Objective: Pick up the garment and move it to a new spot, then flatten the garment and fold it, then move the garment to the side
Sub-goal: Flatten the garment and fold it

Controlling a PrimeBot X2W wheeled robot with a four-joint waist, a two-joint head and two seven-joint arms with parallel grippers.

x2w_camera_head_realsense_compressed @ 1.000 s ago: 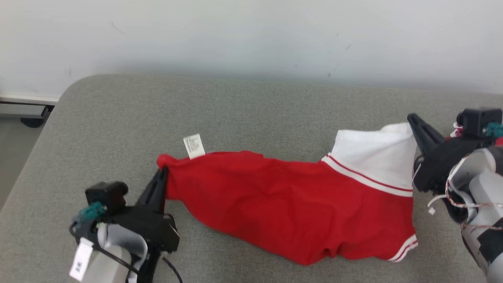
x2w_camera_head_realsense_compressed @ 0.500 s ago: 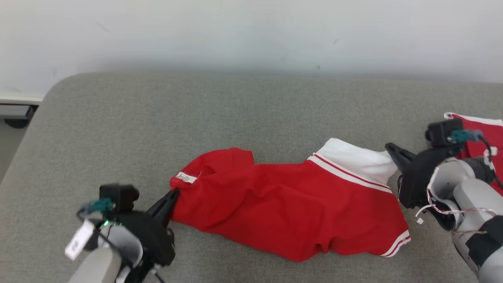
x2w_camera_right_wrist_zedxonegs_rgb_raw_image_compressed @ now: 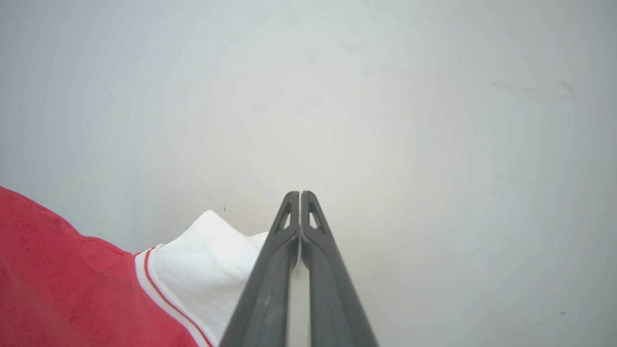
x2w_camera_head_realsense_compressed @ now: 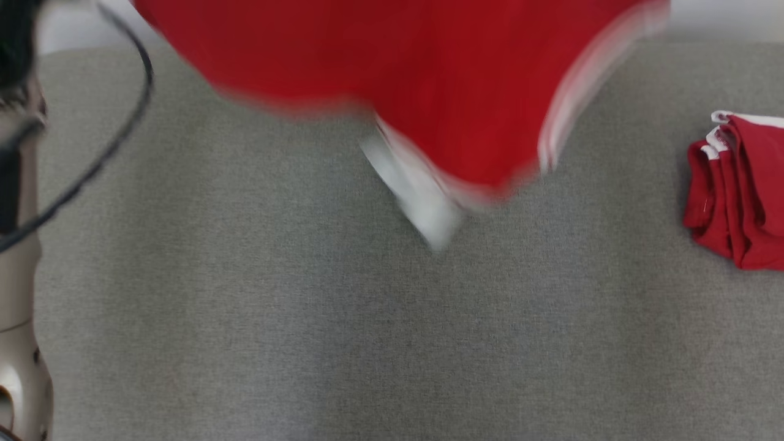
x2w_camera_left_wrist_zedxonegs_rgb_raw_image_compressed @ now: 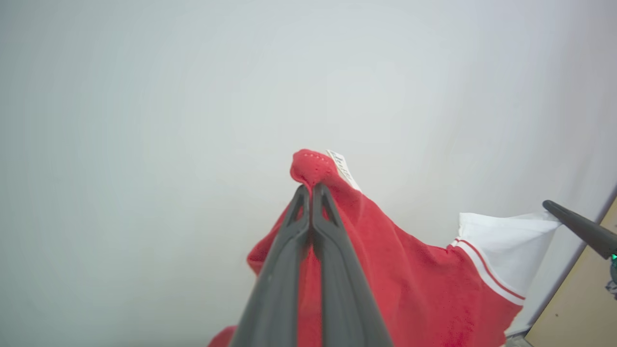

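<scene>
Garment [x2w_camera_left_wrist_zedxonegs_rgb_raw_image_compressed: 385, 270] hanging stretched between grippers, long axis left-right: left gripper [x2w_camera_left_wrist_zedxonegs_rgb_raw_image_compressed: 311, 189] clamping red corner, right gripper [x2w_camera_right_wrist_zedxonegs_rgb_raw_image_compressed: 300, 194] clamping white corner (hem dangling blurred above table [x2w_camera_head_realsense_compressed: 245, 306]).

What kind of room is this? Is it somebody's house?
Probably a plain practice room for folding clothes, not a home, though I can't be sure. There is a wide grey cloth-covered surface, a bare white wall, and a stack of folded red garments at the side.
</scene>
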